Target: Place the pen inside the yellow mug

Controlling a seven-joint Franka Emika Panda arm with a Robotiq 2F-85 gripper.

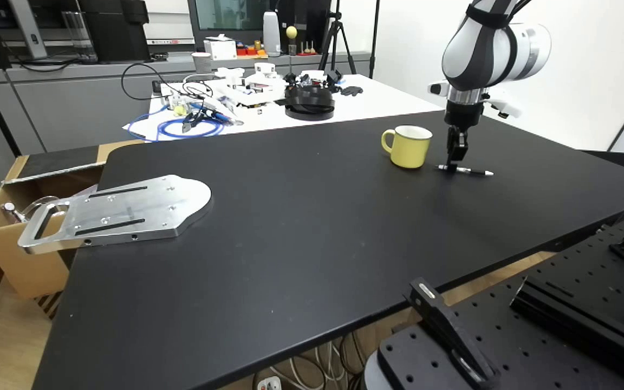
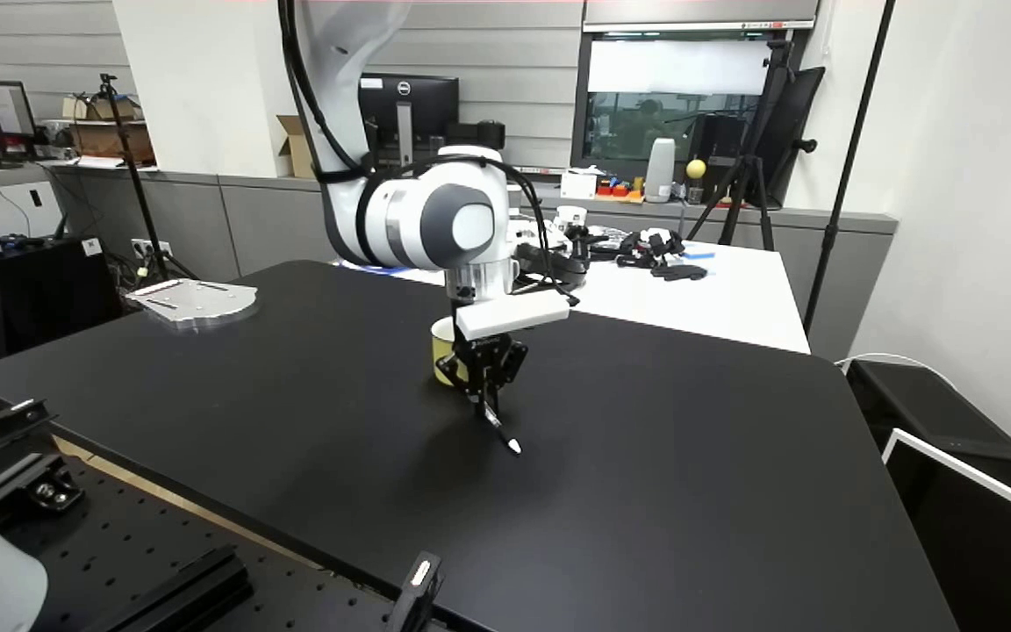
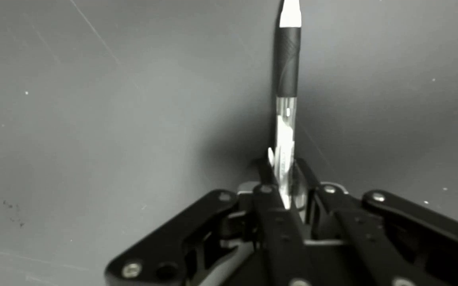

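Observation:
The yellow mug (image 1: 408, 147) stands upright on the black table, its handle pointing away from the gripper. In an exterior view the mug (image 2: 442, 360) is partly hidden behind the gripper; it is out of the wrist view. The pen (image 1: 474, 171) lies flat at table level beside the mug, with a white tip, dark grip and clear-whitish barrel. It also shows in an exterior view (image 2: 497, 426) and in the wrist view (image 3: 288, 59). My gripper (image 1: 452, 162) points straight down. In the wrist view its fingertips (image 3: 283, 162) are close together on both sides of the pen's barrel, shut on it.
The black table (image 1: 290, 260) bears a silver metal plate with a handle (image 1: 133, 206) at its far end. A white table (image 1: 385, 97) with cables and tools stands behind. A cardboard box (image 1: 25, 254) is beside the table. A black perforated base (image 1: 561, 319) borders the table's edge.

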